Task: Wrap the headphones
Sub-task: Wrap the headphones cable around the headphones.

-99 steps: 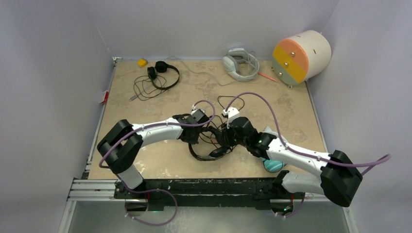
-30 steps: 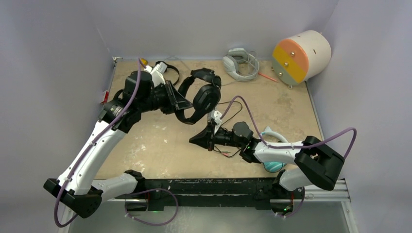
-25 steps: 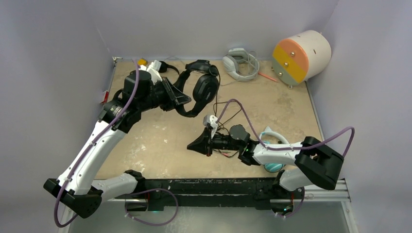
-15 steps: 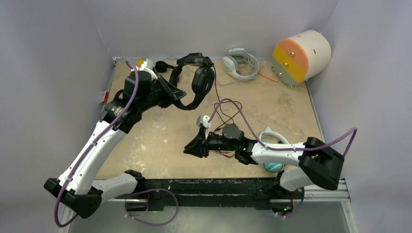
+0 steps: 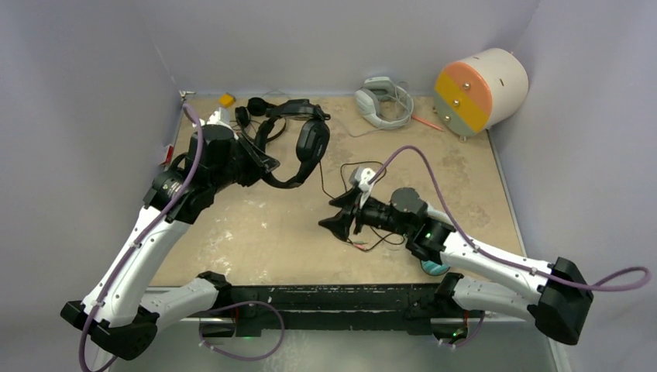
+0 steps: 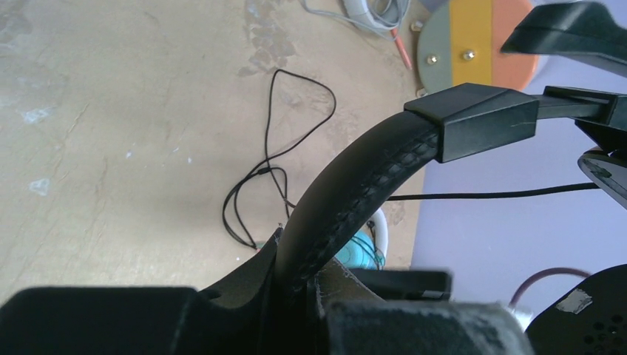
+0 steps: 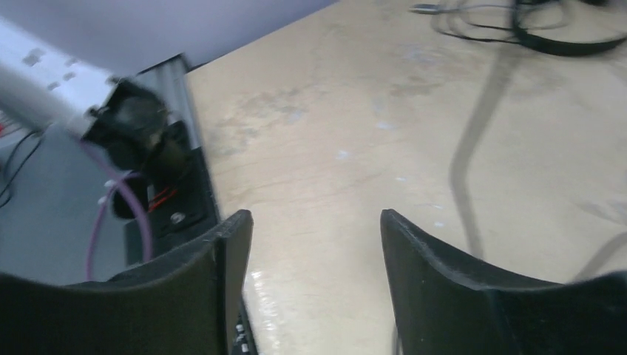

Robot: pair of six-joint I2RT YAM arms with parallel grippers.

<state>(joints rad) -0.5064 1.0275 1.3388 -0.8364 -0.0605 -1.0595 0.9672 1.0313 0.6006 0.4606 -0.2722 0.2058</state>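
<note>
A: Left gripper [image 5: 265, 164] clenched on the band of the black headphones [image 5: 308, 141], lifted at far left. Right gripper [image 5: 338, 216] spread open, empty, mid tabletop [image 5: 248, 232].
B: Risk?
A: Loose cord [image 5: 370, 166] trails beside the right gripper and could snag or drag. Second black pair [image 5: 252, 109] sits just beyond, and the teal pair [image 5: 434, 267] is under the right arm.

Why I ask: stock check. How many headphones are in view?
4: raised black pair in the left gripper; other black pair back left; grey-white pair at the back; teal pair mostly hidden under the right arm.
</note>
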